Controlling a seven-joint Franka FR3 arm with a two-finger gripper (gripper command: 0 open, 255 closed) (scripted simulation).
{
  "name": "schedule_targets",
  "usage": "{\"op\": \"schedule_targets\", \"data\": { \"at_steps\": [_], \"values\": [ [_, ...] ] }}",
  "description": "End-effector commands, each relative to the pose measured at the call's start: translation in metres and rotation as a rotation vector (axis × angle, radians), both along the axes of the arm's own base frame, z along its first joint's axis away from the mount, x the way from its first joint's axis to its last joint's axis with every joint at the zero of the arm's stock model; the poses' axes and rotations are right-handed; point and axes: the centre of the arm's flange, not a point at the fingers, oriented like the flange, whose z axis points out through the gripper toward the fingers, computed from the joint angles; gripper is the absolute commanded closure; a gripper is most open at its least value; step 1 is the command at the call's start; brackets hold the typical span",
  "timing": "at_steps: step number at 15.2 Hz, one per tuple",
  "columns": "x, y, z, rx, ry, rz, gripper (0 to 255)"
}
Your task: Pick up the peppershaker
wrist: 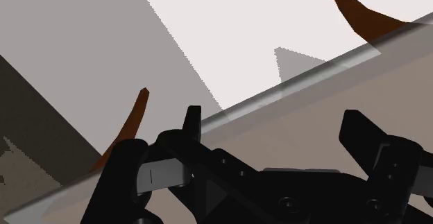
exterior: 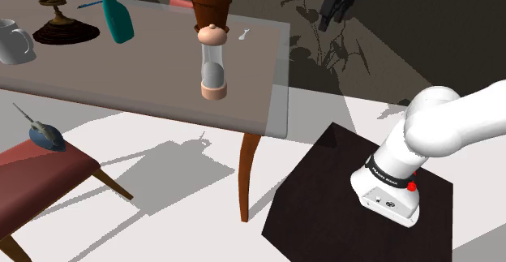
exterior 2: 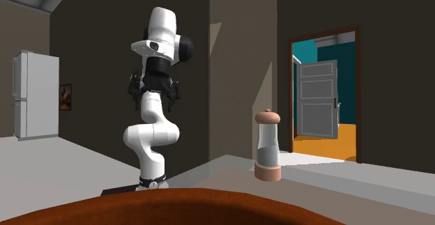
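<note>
In the shoulder view, a teal spray bottle (exterior: 116,13) stands on the desk (exterior: 122,74) left of the plant pot (exterior: 211,9). The peppershaker (exterior: 213,62) stands upright just before that pot. Right of it, past the desk's edge, the end effector (exterior: 331,13) hangs spread apart, empty.

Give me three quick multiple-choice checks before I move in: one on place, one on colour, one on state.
1. In the shoulder view, the clear pepper shaker with peach cap and base stands, relative to the terracotta plant pot: A behind it; B in front of it; C inside it.
2. The tall spray bottle is: A teal; B yellow; C black.
3. The black pincer is: A shut on the shaker; B open, empty; C shut on nothing.
B: its cap overlaps the pot's foot. A: teal body. B: fingers stand apart.
</note>
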Motion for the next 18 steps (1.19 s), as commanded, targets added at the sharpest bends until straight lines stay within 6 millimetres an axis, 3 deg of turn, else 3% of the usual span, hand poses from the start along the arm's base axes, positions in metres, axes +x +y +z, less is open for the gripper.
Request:
{"op": "schedule_targets", "data": {
  "at_steps": [1, 18],
  "values": [
    [0.000, 0.000, 0.000, 0.000, 0.000, 0.000, 0],
    [0.147, 0.176, 0.015, 0.051, 0.149, 0.169, 0]
  ]
}}
